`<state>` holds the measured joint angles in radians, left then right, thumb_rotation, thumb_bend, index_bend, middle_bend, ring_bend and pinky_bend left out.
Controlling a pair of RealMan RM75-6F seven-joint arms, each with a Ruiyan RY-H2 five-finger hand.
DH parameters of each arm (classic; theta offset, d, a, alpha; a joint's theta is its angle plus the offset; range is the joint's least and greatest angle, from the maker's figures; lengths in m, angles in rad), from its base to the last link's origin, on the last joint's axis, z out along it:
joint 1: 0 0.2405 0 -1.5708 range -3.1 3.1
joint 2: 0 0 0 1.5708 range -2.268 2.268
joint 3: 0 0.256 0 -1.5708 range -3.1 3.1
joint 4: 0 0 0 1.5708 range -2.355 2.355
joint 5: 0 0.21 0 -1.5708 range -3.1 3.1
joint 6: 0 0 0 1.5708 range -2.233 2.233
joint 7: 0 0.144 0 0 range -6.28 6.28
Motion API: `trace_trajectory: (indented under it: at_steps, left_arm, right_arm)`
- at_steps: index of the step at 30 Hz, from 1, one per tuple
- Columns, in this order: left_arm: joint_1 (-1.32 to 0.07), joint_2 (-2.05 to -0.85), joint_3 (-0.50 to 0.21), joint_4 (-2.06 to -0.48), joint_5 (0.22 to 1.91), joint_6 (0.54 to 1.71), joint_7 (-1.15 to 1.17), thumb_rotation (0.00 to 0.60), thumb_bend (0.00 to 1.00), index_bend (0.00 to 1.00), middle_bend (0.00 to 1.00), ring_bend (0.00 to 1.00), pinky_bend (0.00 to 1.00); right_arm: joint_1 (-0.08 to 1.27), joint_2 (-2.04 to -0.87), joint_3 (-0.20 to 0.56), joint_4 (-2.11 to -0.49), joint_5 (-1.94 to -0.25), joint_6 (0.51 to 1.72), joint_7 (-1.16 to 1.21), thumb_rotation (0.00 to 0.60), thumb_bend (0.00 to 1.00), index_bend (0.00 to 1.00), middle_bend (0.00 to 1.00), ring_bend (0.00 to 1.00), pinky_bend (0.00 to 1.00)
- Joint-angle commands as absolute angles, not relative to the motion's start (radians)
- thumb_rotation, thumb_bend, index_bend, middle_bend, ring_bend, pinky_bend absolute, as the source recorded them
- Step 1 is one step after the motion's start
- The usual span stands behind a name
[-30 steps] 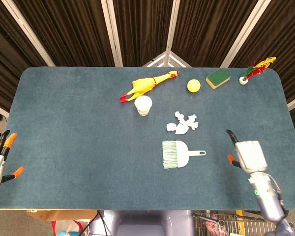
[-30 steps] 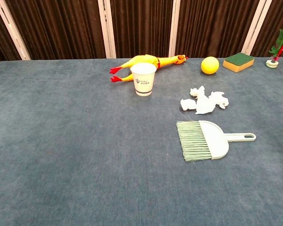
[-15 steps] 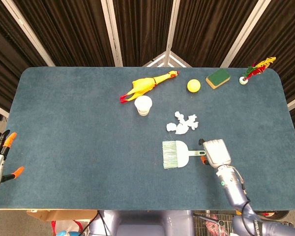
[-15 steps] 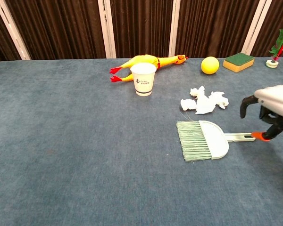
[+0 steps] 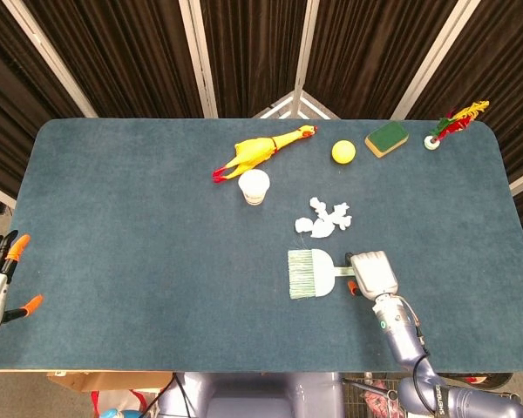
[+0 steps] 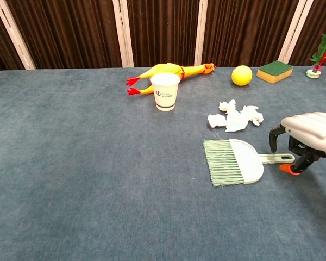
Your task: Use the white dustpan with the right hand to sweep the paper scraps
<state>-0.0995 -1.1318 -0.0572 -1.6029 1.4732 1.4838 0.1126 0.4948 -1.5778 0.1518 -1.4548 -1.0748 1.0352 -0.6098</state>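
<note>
White dustpan [image 6: 244,166] lies flat, its handle under the right robot hand [image 6: 307,136], fingers curled down, grasp unclear.

The only print I can find is on the white paper cup [image 6: 165,91]: a small dark logo with a line of tiny characters under it, too small for me to read. Nothing else in front of me carries legible text.
</note>
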Motion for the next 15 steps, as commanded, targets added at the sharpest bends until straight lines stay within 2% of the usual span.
trace_trajectory:
  at_steps: [1,15]
  left_arm:
    - [-0.099,-1.132,-0.057,-1.604,1.475,1.485,0.114,0.600,0.01,0.00,0.00,0.00,0.00]
    - [-0.100,-1.131,-0.057,-1.606,1.471,1.482,0.112,0.600,0.01,0.00,0.00,0.00,0.00]
  right_arm:
    - [0.501,-1.588,0.148,-1.437,-1.069,1.030,-0.608,0.600,0.31,0.46,0.96,0.98,0.85]
    - [0.518,-1.614,0.144,-1.401,-1.060,1.035,-0.594,0.600,0.32,0.47,0.96,0.98,0.85]
